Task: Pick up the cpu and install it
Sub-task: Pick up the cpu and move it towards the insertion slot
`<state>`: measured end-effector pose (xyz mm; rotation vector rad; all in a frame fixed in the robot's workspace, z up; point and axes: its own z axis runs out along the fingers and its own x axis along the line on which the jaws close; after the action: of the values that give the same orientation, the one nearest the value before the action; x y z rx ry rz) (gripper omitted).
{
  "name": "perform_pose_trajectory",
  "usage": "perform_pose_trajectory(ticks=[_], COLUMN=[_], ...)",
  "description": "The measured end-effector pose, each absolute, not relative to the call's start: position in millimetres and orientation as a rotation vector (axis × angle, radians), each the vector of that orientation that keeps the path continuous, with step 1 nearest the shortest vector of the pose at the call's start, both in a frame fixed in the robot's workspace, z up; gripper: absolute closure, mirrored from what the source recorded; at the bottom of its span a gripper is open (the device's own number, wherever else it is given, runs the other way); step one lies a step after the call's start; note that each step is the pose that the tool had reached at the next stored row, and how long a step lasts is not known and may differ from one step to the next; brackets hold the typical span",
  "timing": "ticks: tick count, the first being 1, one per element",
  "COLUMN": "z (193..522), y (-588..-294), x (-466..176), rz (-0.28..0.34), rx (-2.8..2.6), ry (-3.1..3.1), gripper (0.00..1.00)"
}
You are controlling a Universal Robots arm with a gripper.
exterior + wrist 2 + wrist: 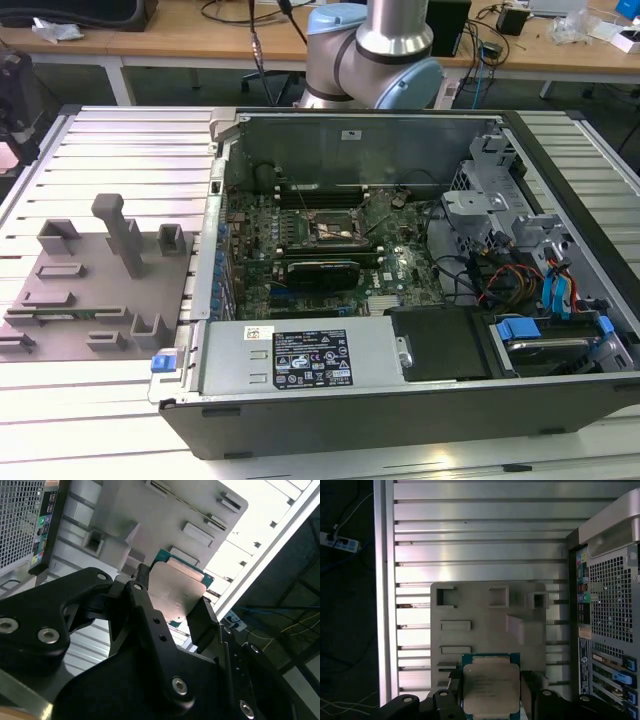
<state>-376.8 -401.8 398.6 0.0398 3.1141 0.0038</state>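
The cpu (491, 687) (177, 590), a flat square chip with a pale silvery top and a green rim, sits between the black fingers (529, 687) of my gripper (491, 696) (172, 607), which is shut on its two opposite edges. In both wrist views it hangs well above the grey parts holder (485, 612) (150, 515) on the slatted table. The dark square socket (335, 230) with its metal bracket lies on the motherboard inside the open computer case (380, 405), at the exterior view's right of the holder (100, 280).
The case's perforated back panel (607, 630) (22, 520) stands beside the holder. A large grey box with a white label (300, 358), cables and blue drive brackets (555, 290) fill the case. The holder carries upright posts (122, 235). The arm's base (375, 60) stands behind the case.
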Motion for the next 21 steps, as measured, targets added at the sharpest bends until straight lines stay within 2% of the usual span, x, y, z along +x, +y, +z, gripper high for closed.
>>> perform_pose_trajectory(ticks=[21], z=[399], y=[-402], x=[-292], rz=[0.004], rx=[0.040], ry=[3.114], gripper=[0.45])
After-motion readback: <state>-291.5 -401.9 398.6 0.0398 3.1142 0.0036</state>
